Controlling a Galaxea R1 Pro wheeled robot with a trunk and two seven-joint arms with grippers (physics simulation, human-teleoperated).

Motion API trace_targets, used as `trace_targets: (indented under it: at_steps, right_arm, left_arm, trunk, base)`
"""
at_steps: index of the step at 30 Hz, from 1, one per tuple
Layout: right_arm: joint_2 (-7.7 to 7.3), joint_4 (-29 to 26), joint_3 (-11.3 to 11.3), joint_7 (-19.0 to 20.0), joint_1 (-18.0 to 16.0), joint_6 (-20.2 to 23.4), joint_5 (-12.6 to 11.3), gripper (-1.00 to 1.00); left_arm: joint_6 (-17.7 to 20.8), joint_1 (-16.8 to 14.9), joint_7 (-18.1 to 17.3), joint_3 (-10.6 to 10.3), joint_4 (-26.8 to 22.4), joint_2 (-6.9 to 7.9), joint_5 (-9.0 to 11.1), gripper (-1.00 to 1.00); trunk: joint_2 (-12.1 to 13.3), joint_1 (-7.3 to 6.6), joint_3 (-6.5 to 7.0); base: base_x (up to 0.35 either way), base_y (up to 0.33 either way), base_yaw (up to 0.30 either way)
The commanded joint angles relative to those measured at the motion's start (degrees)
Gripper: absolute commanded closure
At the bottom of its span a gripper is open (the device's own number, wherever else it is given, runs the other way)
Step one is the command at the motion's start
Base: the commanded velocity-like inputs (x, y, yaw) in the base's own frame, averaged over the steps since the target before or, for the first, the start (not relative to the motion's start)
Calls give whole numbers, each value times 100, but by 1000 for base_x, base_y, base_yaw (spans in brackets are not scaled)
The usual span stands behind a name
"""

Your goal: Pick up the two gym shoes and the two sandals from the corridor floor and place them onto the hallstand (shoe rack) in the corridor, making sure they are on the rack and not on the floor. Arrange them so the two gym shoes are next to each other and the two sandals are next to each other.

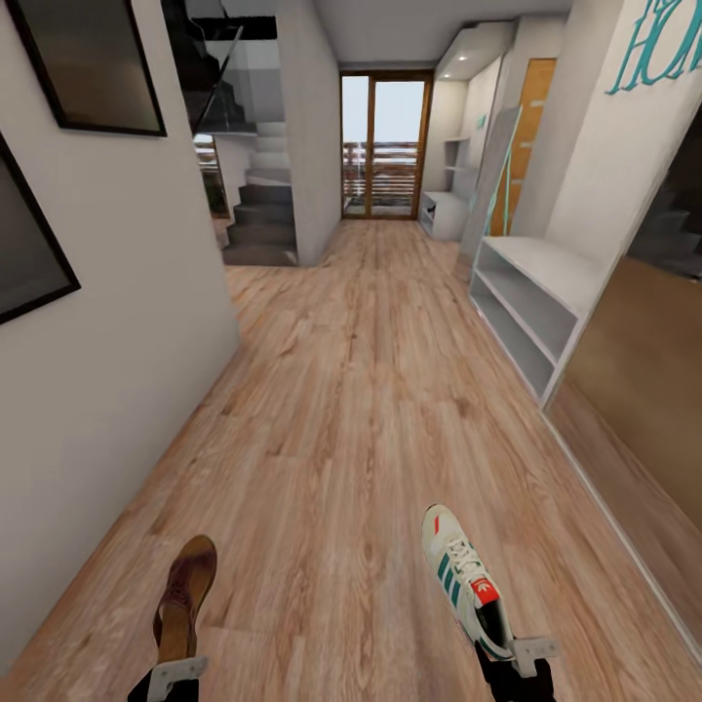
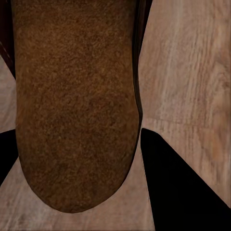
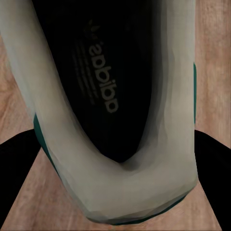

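Both arms reach forward at the lower edge of the head view. The left gripper grasps a sandal by its heel, toe pointing to 12 o'clock. The right gripper grasps a gym shoe by its heel, toe toward 11 o'clock. The corridor floor lies open ahead. The hallstand stands at 2 o'clock along the right wall, well apart.

"adidas" sideways on the gym shoe insole; teal wall lettering "HO…", cut off
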Motion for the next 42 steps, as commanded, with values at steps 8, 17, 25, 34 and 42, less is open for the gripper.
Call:
trace_targets:
  at_steps: [8, 17, 25, 34, 42]
  right_arm:
    - [1, 3, -46, 29, -4, -16, 38, 100]
    - [0, 3, -45, 30, -4, -16, 38, 100]
    - [1, 3, -46, 30, -4, -16, 38, 100]
    - [1, 3, -46, 21, -4, -16, 38, 100]
    - [0, 3, -46, 21, -4, -16, 38, 100]
  left_arm:
    - [-17, -6, 0, 49, 4, -3, -81, 100]
    - [-17, -8, 0, 49, 4, -3, -81, 100]
    - [-17, -5, -8, 49, 11, -3, -86, 100]
    - [-17, -3, -15, 41, 12, 3, -89, 100]
    - [-17, -3, -34, 40, 7, 7, -87, 100]
  trunk:
    - [-2, 2, -5]
    - [-2, 2, -5]
    - [-2, 2, -5]
    - [-2, 2, 1]
    - [-2, 2, 62]
  base:
    - [338, -6, 0]
    - [339, 0, 0]
    - [339, 0, 0]
    - [339, 0, 0]
    - [339, 0, 0]
